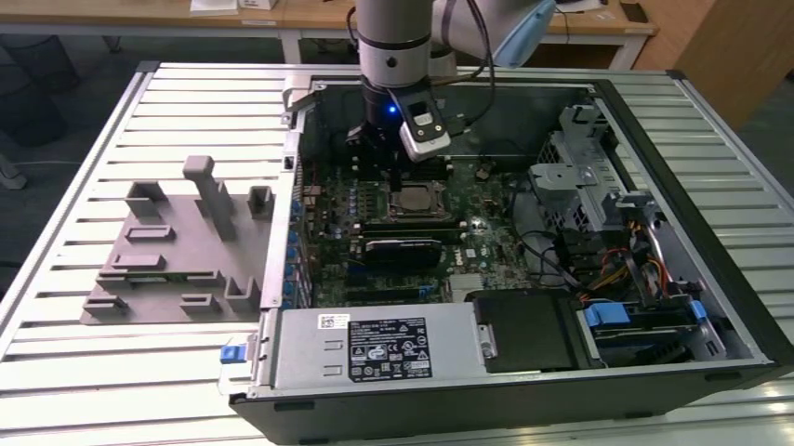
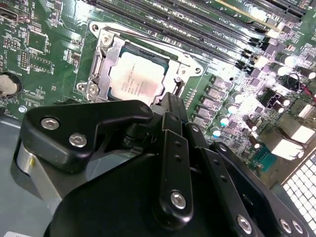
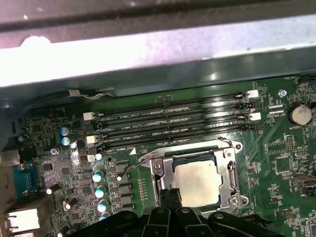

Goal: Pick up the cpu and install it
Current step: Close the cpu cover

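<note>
The cpu (image 1: 418, 200) (image 2: 136, 81) (image 3: 197, 183), a small square chip with a shiny silver top, lies flat in the black motherboard socket with a metal frame (image 2: 101, 59) (image 3: 232, 168). My gripper (image 1: 394, 181) (image 2: 170, 101) (image 3: 170, 195) hangs inside the open computer case (image 1: 732, 307), just above the socket's edge and beside the chip. Its black fingertips are drawn together with nothing between them. They do not touch the cpu.
Grey plastic fixture blocks (image 1: 174, 251) stand on the slatted table (image 1: 74, 372) at the exterior view's left of the case. Inside the case are the power supply (image 1: 372, 348), a drive cage (image 1: 583, 186), cables, and several memory slots (image 3: 173, 118) beside the socket.
</note>
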`<action>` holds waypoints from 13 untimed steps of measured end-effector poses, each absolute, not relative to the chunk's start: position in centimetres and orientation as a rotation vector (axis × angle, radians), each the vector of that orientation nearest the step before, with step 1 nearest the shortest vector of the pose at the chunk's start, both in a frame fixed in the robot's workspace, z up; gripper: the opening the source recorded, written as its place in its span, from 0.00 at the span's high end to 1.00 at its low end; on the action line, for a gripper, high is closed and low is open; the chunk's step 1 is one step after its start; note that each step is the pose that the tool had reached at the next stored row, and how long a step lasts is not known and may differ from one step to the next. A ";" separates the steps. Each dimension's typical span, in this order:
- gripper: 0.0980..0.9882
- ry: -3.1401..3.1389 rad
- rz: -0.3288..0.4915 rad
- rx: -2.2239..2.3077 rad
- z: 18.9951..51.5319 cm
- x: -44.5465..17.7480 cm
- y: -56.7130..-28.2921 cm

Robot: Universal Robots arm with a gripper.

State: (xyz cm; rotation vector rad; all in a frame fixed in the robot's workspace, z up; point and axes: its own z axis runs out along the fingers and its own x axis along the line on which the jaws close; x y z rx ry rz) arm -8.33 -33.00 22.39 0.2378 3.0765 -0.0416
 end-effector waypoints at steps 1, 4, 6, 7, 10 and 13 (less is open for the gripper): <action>0.99 3.077 -0.042 0.238 22.4 -8.3 -33.0; 0.99 3.077 -0.042 0.238 22.4 -8.0 -33.0; 0.99 3.077 -0.042 0.238 22.4 -7.4 -33.0; 0.99 3.077 -0.042 0.238 22.4 -7.0 -33.0; 0.99 3.079 -0.042 0.238 22.4 -5.7 -33.0; 0.99 3.080 -0.042 0.238 22.4 -4.4 -33.0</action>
